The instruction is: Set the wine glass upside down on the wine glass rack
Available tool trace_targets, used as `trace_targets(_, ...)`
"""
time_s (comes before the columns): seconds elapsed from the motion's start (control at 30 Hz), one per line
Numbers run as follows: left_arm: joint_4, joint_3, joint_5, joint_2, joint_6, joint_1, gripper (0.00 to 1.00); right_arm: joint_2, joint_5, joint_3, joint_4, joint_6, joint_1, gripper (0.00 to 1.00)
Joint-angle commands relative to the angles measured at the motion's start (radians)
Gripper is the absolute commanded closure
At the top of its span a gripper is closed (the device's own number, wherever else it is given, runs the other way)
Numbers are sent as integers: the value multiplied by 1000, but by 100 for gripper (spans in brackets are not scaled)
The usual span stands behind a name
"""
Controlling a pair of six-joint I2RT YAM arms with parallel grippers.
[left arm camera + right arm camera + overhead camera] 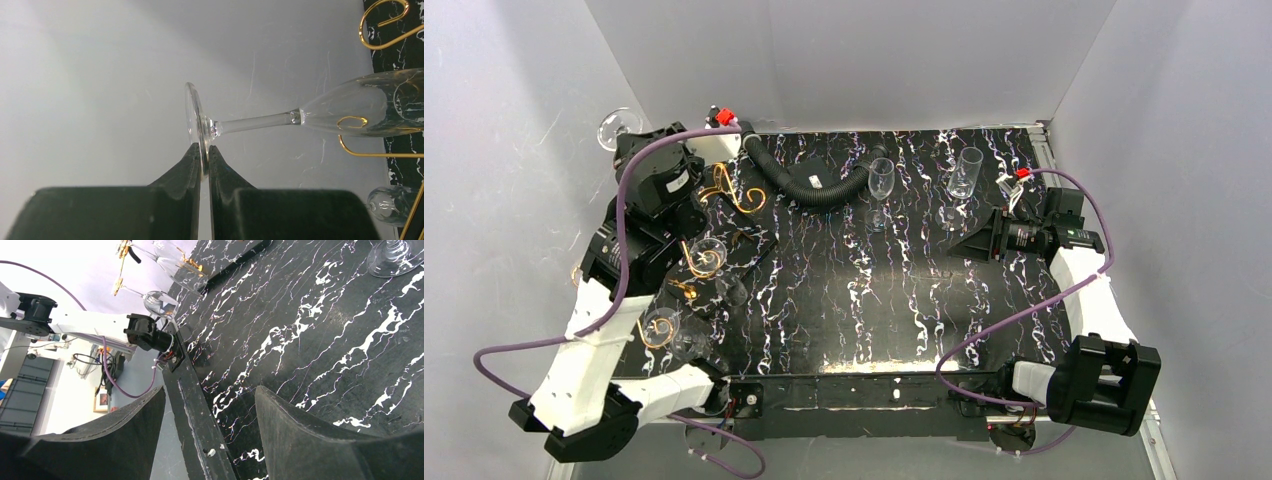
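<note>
One glass (260, 121) hangs upside down, foot pinched tight in the left gripper (205, 160), bowl near the rack (385, 155); right gripper (210, 390) gapes empty. I'd keep the bowl down, then ease the stem between wires.

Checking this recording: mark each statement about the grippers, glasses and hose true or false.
1. The left gripper grips its wine glass by the bowl. False: it is shut on the edge of the foot.
2. The right gripper is open and holds nothing. True.
3. Two more glasses stand upright on the table. True.
4. The black hose lies by the right arm's base. False: it lies at the table's far side, next to the rack.
</note>
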Motion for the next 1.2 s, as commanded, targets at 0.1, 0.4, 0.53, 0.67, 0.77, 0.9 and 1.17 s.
trace_targets(0.1,80,-60,-17,-46,-27,74,100,3,-43,44,-7,-15,-6,27)
trace_targets(0.4,51,-105,60,-21,-113,198,100,8,-47,47,-15,-18,-8,27)
trace_targets(0.53,55,-122,81,-10,-136,235,100,13,-48,47,-15,-19,-7,27)
trace_targets(0.67,26,-138,107,-4,-177,261,100,18,-51,48,-18,-21,-8,26)
trace_targets(0.77,4,-166,124,-3,-213,288,100,22,-51,52,-29,-27,-7,27)
trace_targets(0.9,-26,-212,151,-9,-254,323,100,22,-53,54,-32,-30,-8,26)
trace_targets(1.17,-17,-301,183,-25,-287,361,100,21,-57,55,-35,-33,-8,26)
